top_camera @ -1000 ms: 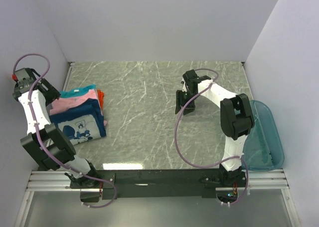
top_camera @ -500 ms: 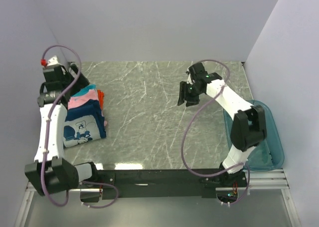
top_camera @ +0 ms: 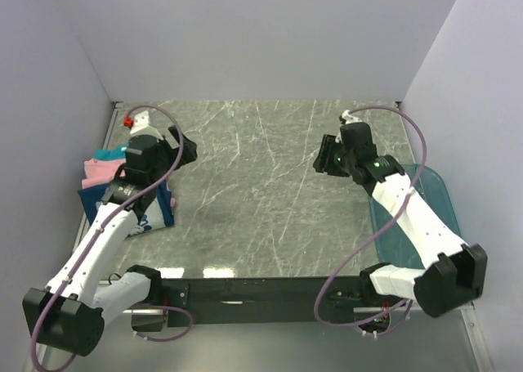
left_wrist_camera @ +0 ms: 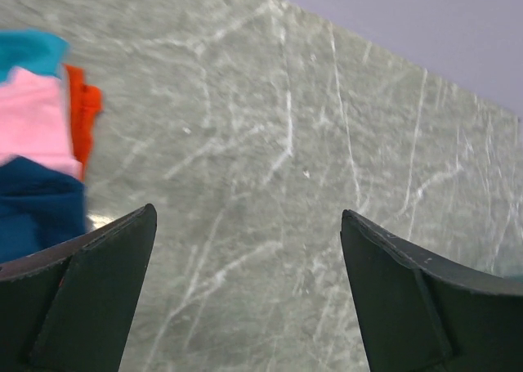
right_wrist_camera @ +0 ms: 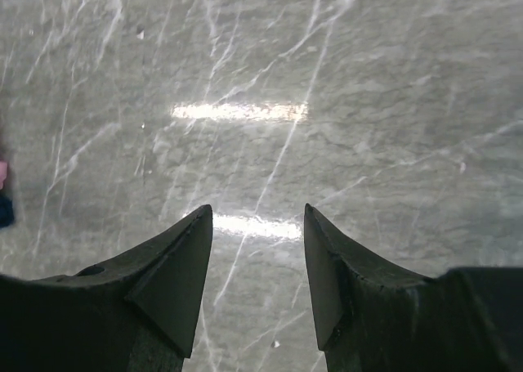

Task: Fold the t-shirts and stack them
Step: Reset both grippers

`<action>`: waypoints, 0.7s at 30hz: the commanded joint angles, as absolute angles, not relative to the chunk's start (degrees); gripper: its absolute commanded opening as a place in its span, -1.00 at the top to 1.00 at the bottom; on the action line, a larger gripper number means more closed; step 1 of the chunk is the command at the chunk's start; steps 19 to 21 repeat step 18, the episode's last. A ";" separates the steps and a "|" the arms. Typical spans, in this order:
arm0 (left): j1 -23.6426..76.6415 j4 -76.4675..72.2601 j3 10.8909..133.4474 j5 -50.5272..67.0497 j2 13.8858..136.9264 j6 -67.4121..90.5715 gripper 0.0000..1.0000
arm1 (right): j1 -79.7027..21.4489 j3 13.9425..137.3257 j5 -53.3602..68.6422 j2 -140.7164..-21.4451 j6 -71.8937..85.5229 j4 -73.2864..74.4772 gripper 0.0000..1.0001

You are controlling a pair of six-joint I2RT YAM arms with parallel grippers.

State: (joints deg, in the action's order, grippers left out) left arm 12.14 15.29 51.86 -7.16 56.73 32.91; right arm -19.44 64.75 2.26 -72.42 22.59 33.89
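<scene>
the grey marbled worktop (top_camera: 261, 184) carries a pile of folded t-shirts (top_camera: 100, 172), well apart from the teal plastic tub (top_camera: 425, 180) at its opposite side edge; navy, pink, teal and orange cloth all show in the pile.

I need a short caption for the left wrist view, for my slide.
Left gripper, fingers open and empty, over the grey marble table; stacked t-shirts at the picture's left edge.

Stack of folded cloth t-shirts (top_camera: 100, 172), left side: navy-blue t-shirt (left_wrist_camera: 37, 204) nearest, then pink t-shirt (left_wrist_camera: 33, 118), teal t-shirt (left_wrist_camera: 29, 49) farthest, orange t-shirt (left_wrist_camera: 82, 110) protruding rightward.
</scene>
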 commanded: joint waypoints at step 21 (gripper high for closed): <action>25.05 1.67 47.20 -17.84 59.06 33.49 -0.99 | -19.16 45.27 -16.34 -47.92 27.51 22.24 -0.11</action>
